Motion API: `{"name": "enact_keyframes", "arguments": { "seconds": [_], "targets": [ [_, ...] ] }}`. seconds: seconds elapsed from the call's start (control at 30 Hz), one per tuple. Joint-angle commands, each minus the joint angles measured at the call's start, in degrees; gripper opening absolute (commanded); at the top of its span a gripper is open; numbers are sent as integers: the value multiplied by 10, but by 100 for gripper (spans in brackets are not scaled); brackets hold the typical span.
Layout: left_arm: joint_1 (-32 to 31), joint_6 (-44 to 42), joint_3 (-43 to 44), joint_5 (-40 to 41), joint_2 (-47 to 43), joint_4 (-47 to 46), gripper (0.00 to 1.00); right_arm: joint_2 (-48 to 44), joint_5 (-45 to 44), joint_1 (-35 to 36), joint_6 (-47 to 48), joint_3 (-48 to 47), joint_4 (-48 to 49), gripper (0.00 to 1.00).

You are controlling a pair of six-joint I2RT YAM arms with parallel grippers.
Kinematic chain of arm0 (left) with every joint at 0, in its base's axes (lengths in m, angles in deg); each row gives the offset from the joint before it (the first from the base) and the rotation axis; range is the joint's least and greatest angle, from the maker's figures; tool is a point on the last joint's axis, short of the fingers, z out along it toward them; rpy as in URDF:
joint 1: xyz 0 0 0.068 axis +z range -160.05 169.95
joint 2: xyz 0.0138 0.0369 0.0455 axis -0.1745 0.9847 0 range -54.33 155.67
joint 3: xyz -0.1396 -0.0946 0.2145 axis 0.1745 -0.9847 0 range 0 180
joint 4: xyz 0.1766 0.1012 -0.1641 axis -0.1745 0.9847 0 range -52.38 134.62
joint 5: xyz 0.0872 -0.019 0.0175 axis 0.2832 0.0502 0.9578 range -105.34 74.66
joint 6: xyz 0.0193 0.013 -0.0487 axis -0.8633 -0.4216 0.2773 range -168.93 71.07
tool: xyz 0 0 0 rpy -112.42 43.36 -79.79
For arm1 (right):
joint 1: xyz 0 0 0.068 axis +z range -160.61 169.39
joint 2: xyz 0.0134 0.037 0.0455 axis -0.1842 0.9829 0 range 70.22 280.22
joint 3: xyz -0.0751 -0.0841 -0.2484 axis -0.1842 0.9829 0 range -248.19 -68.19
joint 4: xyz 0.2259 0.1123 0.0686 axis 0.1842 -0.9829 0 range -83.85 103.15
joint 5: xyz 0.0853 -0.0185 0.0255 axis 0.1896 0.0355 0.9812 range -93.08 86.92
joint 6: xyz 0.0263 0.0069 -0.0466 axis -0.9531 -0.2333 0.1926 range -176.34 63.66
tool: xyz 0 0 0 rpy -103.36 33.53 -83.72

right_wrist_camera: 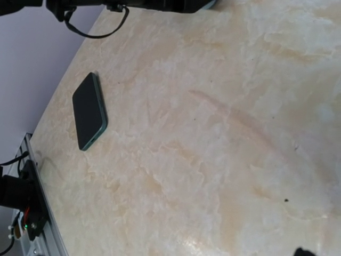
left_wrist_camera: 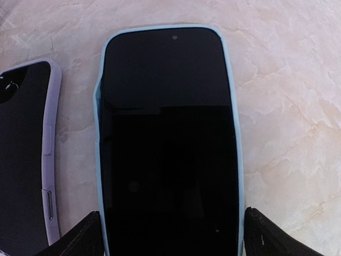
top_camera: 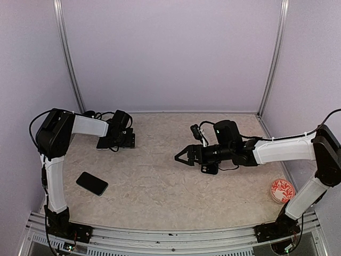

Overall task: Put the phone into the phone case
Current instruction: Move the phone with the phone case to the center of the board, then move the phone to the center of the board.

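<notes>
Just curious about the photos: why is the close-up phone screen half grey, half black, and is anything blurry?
Left wrist view: the phone is sharp; its glossy screen mirrors something, paler above, black below. Right wrist view: slightly soft, the table washed pale. Top view: even light, faint shadows.

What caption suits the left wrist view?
Left gripper flanks a dark phone in a light blue case; lilac-edged item alongside.
</notes>
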Motion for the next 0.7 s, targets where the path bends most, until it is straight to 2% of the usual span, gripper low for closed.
{"name": "enact_keyframes", "arguments": {
  "seconds": [0.0, 0.27, 0.43, 0.67],
  "targets": [
    [-6, -1, 8, 2, 4, 5, 89, -14, -4, -3, 0, 9, 16, 99],
    [-21, 17, -3, 16, -44, 16, 99, -7, -7, -4, 8, 3, 12, 99],
    [-45, 51, -12, 38, -90, 49, 99, 3, -6, -3, 10, -1, 12, 99],
    [-69, 213, -49, 120, -170, 168, 99, 18, 0, -3, 8, -9, 24, 99]
  ]
}}
